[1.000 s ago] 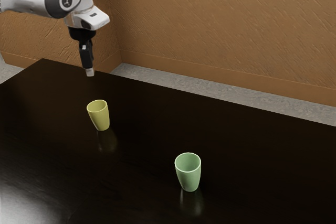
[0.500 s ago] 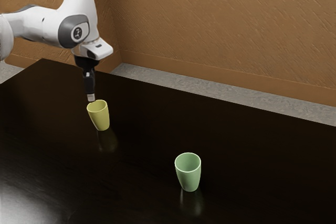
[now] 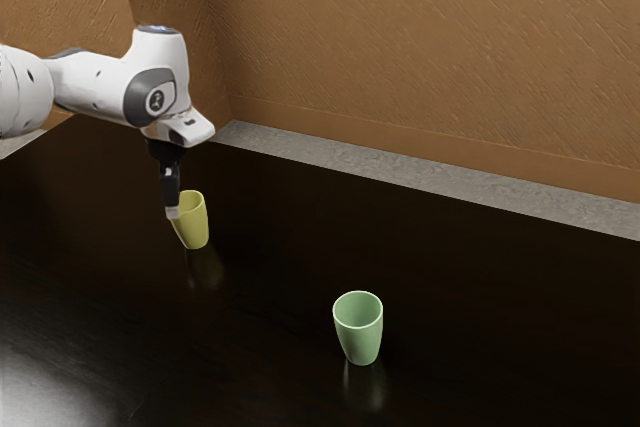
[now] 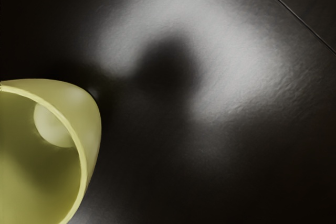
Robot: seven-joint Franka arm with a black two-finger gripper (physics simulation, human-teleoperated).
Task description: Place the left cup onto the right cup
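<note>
Dark worktop [image 3: 500, 287] — end effector [image 3: 174, 211] at rim of yellow cup [image 3: 192, 223], left; spread or pinching, cannot tell. Likely the grasp step; next: pinch rim, lift toward green cup [image 3: 357, 328].

Glossy black table [image 3: 480, 282] beside textured brown wall [image 3: 420, 37].

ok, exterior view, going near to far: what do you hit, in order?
green cup → yellow cup → grey strip behind the table → brown wall
</note>
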